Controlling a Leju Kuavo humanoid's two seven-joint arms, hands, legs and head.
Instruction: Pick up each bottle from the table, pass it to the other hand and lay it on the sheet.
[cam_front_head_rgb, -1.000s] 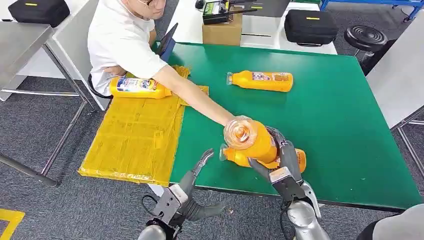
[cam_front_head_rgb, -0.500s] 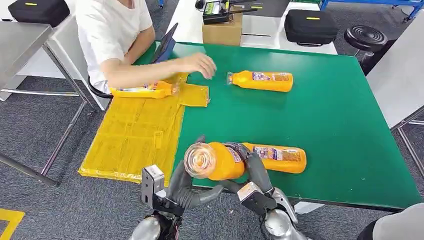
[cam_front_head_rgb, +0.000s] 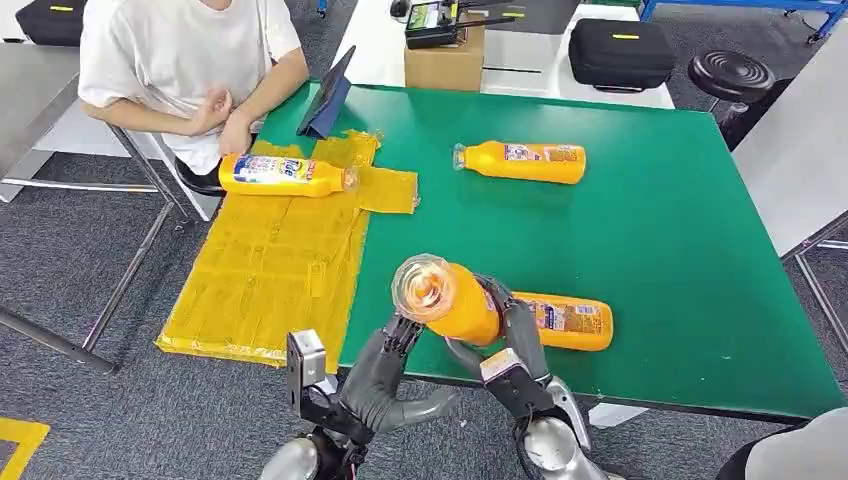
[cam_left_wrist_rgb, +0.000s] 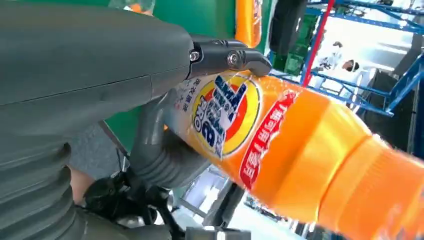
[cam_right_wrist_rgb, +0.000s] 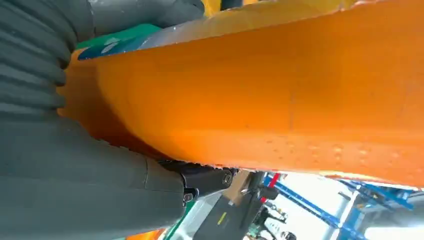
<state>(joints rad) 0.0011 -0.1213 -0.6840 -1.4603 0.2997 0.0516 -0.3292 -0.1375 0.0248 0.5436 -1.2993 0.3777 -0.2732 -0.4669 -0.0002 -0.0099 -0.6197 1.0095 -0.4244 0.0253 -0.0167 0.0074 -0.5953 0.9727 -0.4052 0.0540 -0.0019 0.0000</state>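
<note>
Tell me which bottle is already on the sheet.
The bottle at the sheet's far end, near the person. Two lie on the table; one is held.

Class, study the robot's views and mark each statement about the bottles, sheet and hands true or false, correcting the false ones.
1. The right robot hand grips a raised orange bottle. True.
2. Two bottles lie on the yellow sheet. False: one, the sheet bottle.
3. The left robot hand touches the raised bottle. True.
4. The green table has no bottles lying on it. False: a far bottle and a near bottle lie there.
5. A person is reaching for the far bottle. False: the person's hands are drawn back.
</note>
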